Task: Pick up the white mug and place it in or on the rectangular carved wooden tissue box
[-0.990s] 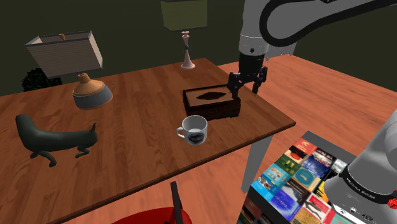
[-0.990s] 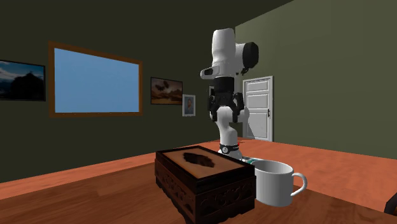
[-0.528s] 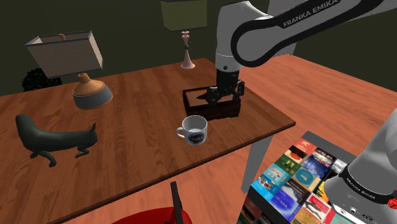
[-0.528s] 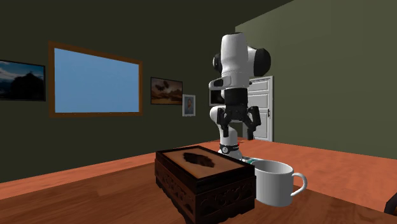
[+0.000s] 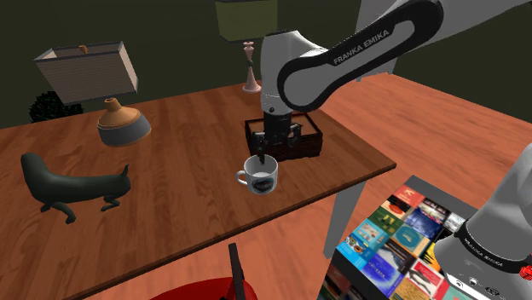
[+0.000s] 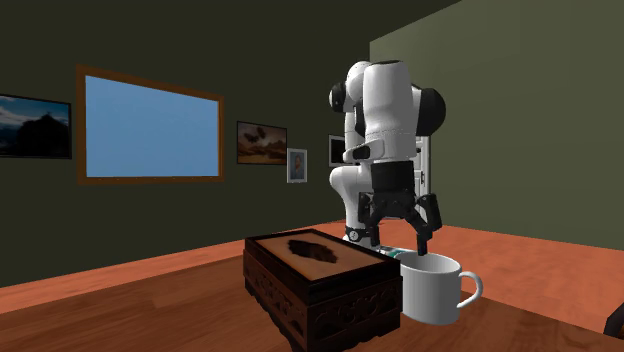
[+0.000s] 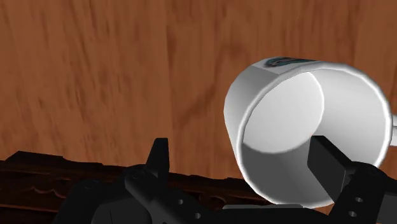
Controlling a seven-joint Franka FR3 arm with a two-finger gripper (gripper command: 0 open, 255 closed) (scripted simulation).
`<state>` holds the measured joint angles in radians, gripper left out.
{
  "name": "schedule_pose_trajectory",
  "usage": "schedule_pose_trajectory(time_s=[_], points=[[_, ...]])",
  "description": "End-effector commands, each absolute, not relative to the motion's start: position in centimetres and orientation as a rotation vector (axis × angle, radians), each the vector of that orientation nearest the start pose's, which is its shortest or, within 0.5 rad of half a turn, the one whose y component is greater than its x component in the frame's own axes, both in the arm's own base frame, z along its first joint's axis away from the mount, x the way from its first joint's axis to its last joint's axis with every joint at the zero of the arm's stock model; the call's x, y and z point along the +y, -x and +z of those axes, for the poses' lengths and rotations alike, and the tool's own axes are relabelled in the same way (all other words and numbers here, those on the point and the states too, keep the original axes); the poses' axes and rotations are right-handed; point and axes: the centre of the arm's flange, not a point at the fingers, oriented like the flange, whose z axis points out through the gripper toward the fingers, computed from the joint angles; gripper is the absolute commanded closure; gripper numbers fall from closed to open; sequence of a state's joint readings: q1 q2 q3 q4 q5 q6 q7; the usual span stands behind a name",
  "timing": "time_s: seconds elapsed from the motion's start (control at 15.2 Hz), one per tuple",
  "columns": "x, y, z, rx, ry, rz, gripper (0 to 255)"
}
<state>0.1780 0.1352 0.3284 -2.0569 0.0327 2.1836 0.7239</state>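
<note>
1 white mug (image 5: 260, 175), upright, with a dark blue-green print on its side and its handle toward the shoulder view's left, stands on the wooden table (image 5: 170, 162) just beside the dark carved tissue box (image 6: 310, 285). the black gripper (image 6: 400, 246) hovers at its rim, jaws spread apart, clasping nothing.

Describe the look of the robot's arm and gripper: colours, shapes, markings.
The arm is built of rounded white links with dark bands at the joints. One link carries black FRANKA EMIKA lettering. The gripper is all black: a blocky body ending in two angular fingers.
</note>
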Motion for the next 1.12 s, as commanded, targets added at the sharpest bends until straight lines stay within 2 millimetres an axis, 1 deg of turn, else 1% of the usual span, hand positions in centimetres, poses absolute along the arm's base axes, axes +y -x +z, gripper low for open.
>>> schedule_pose_trajectory(time_s=[0.0, 0.2, 0.26, 0.79, 0.86, 1.06], points=[[27.8, -50.1, 36.3, 0.369, 3.061, 0.064, 0], [27.9, -50.1, 34.8, 0.369, 3.061, 0.064, 0], [28.0, -50.1, 33.9, 0.369, 3.061, 0.064, 0], [28.0, -50.1, 33.9, 0.369, 3.061, 0.064, 0], [28.0, -50.1, 33.9, 0.369, 3.061, 0.064, 255], [28.0, -50.1, 33.9, 0.369, 3.061, 0.064, 255]])
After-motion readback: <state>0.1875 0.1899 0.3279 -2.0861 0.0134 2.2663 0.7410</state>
